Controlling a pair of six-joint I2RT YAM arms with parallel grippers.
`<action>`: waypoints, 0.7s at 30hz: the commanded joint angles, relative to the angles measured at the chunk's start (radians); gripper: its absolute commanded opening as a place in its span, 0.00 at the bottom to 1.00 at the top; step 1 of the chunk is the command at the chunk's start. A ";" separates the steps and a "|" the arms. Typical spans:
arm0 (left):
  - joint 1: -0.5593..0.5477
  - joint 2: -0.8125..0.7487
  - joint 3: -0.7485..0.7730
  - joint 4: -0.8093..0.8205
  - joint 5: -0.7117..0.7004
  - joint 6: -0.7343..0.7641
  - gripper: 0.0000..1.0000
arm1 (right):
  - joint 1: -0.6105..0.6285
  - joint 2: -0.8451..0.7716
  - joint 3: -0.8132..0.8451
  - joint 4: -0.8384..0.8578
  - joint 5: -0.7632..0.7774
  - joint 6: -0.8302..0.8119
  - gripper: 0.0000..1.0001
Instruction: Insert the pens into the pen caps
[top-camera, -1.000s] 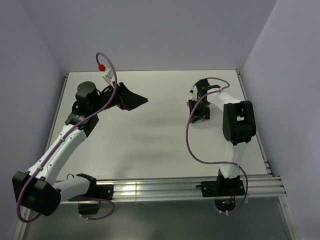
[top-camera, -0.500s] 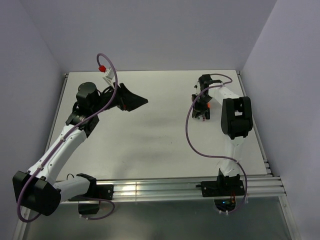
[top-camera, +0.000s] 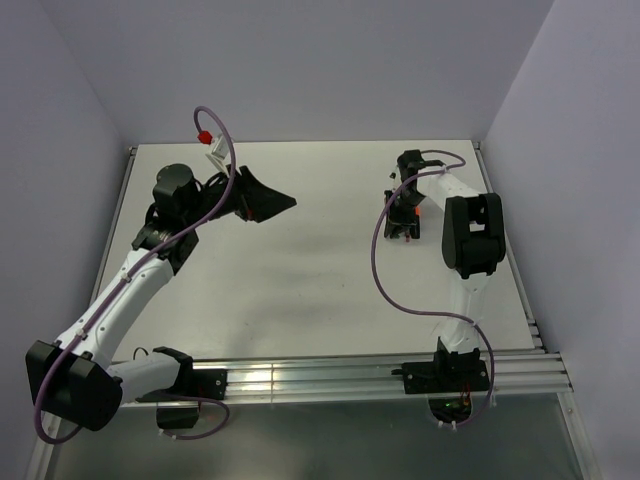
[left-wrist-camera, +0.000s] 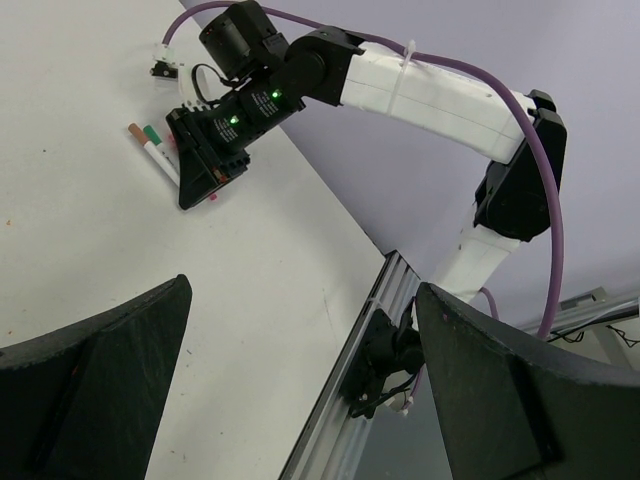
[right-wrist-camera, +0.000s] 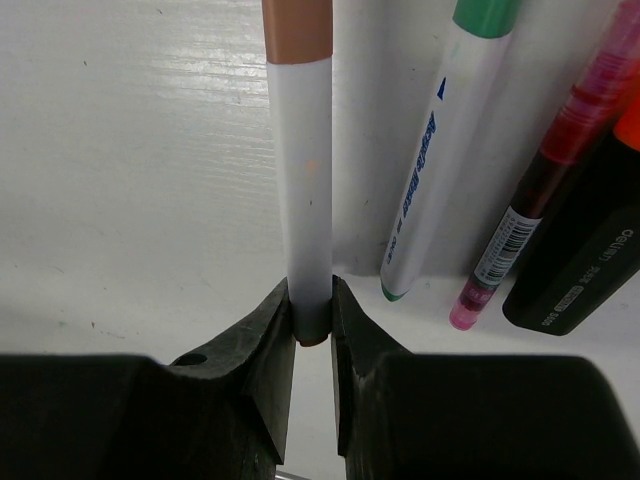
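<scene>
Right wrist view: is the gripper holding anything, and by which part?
The right gripper is shut on the brown-topped white pen, pinching the end opposite its brown top. The left gripper is open and empty.

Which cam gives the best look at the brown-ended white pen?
Right wrist: the brown-ended white pen fills the frame, its near end pinched in the right pincer. Left wrist shows only its tiny brown tip and part of its white body, far off. Top external: too small to make out.
</scene>
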 joint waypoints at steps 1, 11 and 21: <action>0.004 0.006 0.040 0.036 0.002 0.016 1.00 | -0.009 -0.021 -0.002 -0.011 0.017 0.020 0.23; 0.007 0.014 0.042 0.034 -0.001 0.011 1.00 | -0.029 -0.019 -0.002 -0.017 0.032 0.026 0.31; 0.007 0.014 0.058 -0.001 0.003 0.039 0.99 | -0.029 -0.031 -0.008 -0.019 0.012 0.021 0.42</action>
